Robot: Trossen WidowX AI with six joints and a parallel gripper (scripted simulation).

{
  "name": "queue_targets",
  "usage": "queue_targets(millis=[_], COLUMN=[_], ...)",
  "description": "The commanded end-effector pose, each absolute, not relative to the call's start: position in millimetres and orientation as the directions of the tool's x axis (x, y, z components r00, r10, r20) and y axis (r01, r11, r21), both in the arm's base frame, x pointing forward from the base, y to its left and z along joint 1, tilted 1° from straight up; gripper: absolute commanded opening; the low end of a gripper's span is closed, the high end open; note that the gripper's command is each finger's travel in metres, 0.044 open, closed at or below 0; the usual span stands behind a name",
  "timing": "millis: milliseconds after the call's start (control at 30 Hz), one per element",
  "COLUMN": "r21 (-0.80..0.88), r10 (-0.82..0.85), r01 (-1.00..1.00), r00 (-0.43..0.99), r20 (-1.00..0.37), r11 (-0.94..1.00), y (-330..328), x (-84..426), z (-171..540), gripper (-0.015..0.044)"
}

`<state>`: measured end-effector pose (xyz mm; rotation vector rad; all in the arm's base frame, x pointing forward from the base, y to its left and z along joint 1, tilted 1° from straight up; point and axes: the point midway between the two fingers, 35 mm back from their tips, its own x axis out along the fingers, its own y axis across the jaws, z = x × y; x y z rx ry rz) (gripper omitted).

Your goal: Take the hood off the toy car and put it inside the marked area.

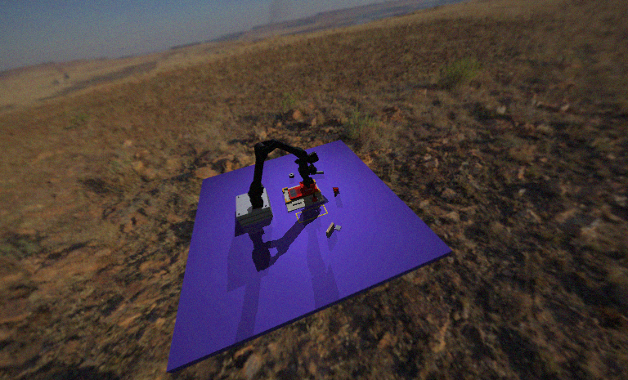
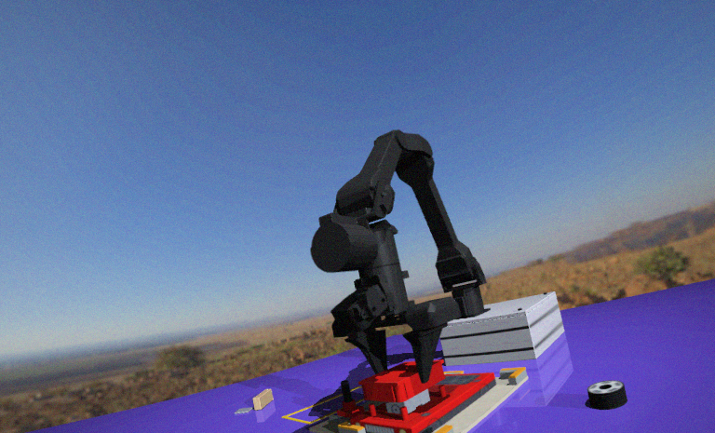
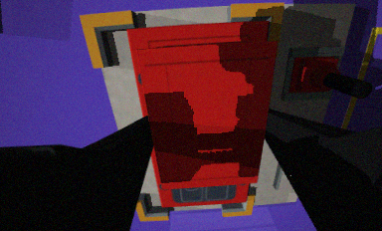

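The toy car is red and sits on a pale plate with orange corner pieces. Its hood is a raised red block just above the car. My gripper points straight down over the car, with one black finger on each long side of the hood. It is shut on the hood, which is lifted just off the car. The marked area is a thin yellow outline on the purple table, right beside the car.
The arm's grey base box stands behind the car. A black wheel, a small red piece, a tan block and a small grey plate lie loose on the table.
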<state>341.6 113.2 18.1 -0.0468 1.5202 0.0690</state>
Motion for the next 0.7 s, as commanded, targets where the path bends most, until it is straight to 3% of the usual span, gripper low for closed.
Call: queue_targets(millis=[0, 300, 667], r21=[0.013, 0.013, 0.009], r10=[0.017, 0.017, 0.013], r01=[-0.075, -0.075, -0.074], r00=[0.052, 0.052, 0.05], r20=[-0.998, -0.998, -0.999], r11=[0.997, 0.997, 0.997], y=[113.4, 112.5, 77.2], x=[342.4, 340.3, 345.8], z=[23.4, 65.8, 58.4], gripper=[0.0, 0.0, 0.0])
